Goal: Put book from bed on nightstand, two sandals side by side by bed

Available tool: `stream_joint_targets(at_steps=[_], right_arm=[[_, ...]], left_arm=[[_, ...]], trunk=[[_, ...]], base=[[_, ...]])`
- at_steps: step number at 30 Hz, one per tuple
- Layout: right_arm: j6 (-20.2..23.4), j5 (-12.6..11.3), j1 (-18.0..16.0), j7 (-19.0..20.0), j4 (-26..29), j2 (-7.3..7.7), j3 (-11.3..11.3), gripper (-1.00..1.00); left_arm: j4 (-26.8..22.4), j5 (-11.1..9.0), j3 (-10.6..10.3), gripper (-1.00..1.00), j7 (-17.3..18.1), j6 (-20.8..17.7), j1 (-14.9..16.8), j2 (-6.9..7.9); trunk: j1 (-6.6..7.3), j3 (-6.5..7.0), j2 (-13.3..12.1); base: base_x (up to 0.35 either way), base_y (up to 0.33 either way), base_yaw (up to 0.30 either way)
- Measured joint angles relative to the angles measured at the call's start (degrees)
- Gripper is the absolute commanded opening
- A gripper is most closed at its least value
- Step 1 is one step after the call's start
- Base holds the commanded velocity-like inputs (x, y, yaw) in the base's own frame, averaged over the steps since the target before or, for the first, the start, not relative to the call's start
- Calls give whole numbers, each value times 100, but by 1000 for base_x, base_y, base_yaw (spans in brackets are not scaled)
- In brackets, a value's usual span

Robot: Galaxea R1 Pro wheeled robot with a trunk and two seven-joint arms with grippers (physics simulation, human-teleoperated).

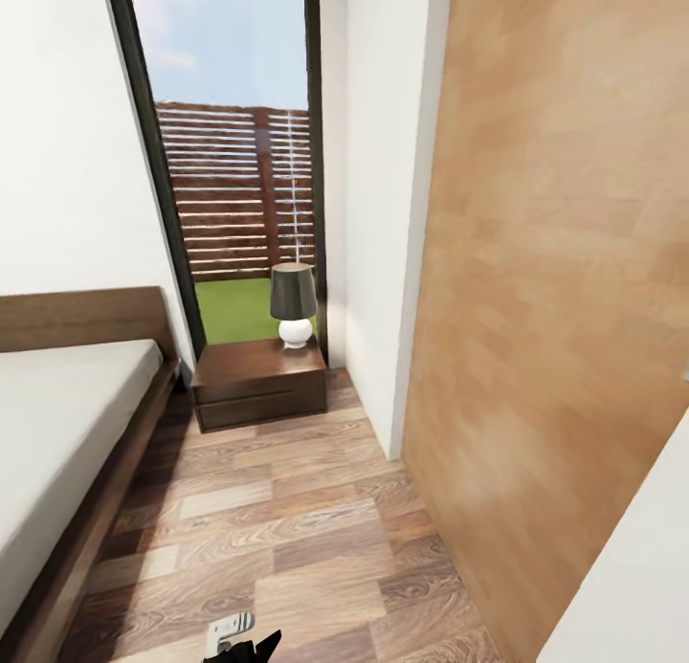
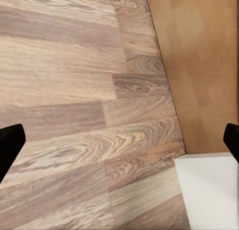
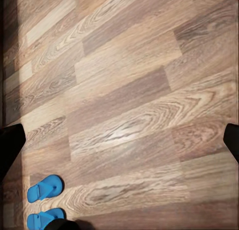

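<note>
My claws hung spread and empty; blue sandals (image 3: 45, 202) lay together, so the book came next

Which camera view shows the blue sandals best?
The right wrist view: both sandals lie side by side on the wood floor, one partly cut off at the picture's edge. The head view and left wrist view give floor, with no blue shape to make out.
</note>
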State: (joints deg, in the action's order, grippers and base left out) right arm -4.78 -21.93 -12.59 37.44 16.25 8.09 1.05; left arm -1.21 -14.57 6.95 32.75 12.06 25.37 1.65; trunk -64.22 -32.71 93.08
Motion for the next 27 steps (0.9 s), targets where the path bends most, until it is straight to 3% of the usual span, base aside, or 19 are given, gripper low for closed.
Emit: stream_joint_targets(at_steps=[13, 18, 27], right_arm=[[-13, 27, -2, -24, -35, -10, -37, 100], [15, 332, -2, -12, -37, -15, -362, 100], [26, 447, -2, 9, -35, -14, -445, 100]], left_arm=[[-2, -4, -1, 100, 1, 0, -1, 1], [-1, -1, -1, 100, 1, 0, -1, 1], [-1, -2, 0, 100, 1, 0, -1, 1]], trunk=[[0, 0, 0], [0, 0, 0], [0, 0, 0]], base=[[0, 0, -58], [0, 0, 0], [0, 0, 0]])
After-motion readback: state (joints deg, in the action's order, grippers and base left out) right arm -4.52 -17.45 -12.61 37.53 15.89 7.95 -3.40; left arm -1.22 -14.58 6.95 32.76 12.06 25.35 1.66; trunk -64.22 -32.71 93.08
